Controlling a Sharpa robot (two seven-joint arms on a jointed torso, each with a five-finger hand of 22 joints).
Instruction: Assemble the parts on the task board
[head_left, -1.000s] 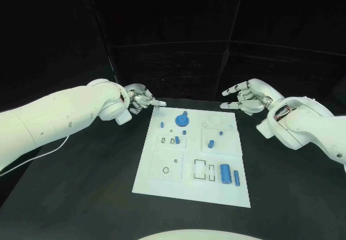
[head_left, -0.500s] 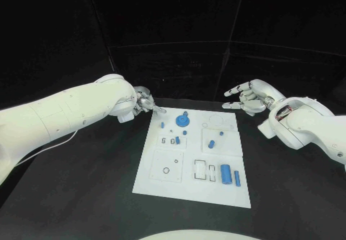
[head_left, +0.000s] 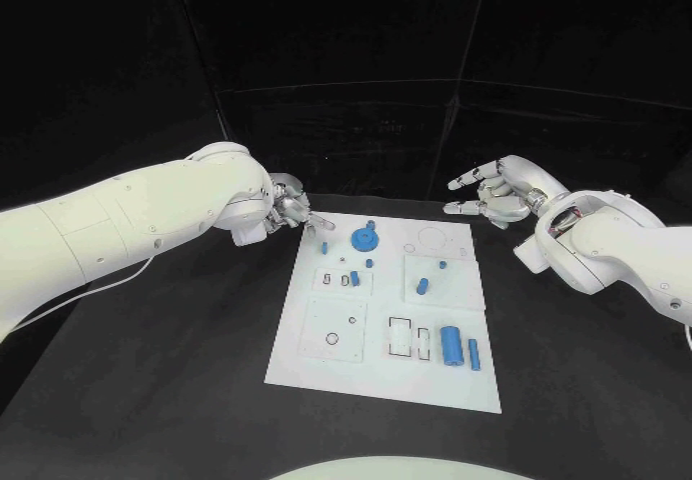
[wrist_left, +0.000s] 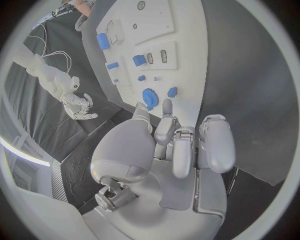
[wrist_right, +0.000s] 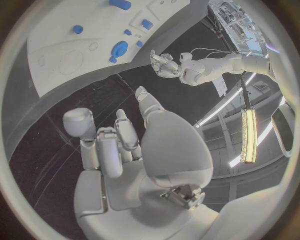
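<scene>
A task board (head_left: 325, 350) lies in the middle of the desk (head_left: 159, 400), its long sides running from near to far. At its far end, left of centre, sits a round part (head_left: 364, 240), with a small part (head_left: 325, 248) just to its left. Two more small parts (head_left: 353, 279) sit nearer, and another part (head_left: 423, 288) lies right of centre. Near the right near corner, a cylinder part (head_left: 451, 348) lies beside a thin part (head_left: 473, 354). The left hand (head_left: 289, 207) hangs by the board's far left corner. The right hand (head_left: 495, 198) hangs beyond the far right corner, apart from the board.
</scene>
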